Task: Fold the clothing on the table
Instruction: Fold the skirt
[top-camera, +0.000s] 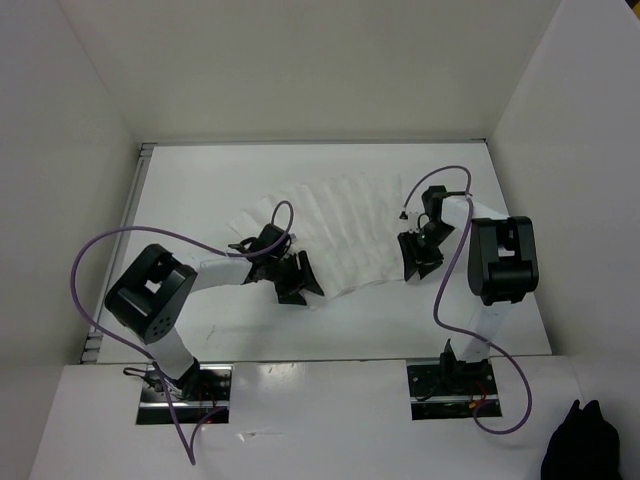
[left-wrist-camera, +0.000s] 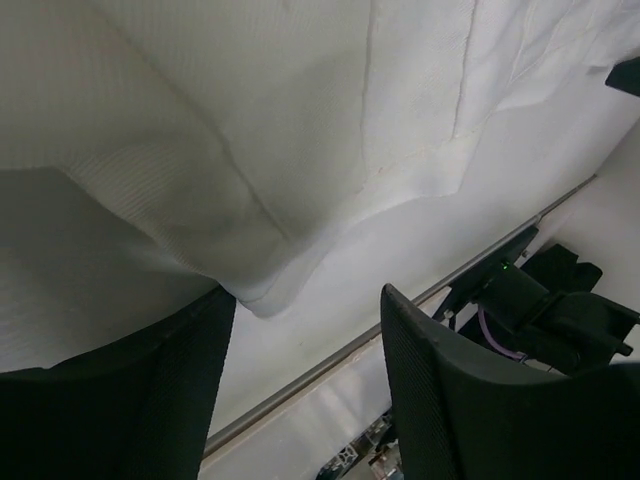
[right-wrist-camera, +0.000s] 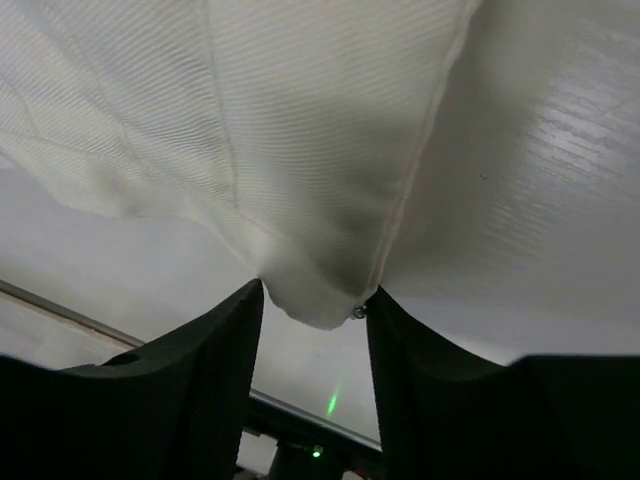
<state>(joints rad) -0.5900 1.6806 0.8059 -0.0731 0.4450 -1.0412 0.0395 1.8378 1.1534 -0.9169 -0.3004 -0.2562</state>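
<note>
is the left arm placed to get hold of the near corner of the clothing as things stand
Probably yes. The left end effector is open, and the near corner of the clothing lies between its fingers on the table; nothing else sits in the gap.

The clothing (top-camera: 340, 228) is thin, ribbed white cloth; the table (top-camera: 200, 190) looks smooth and matt.
</note>
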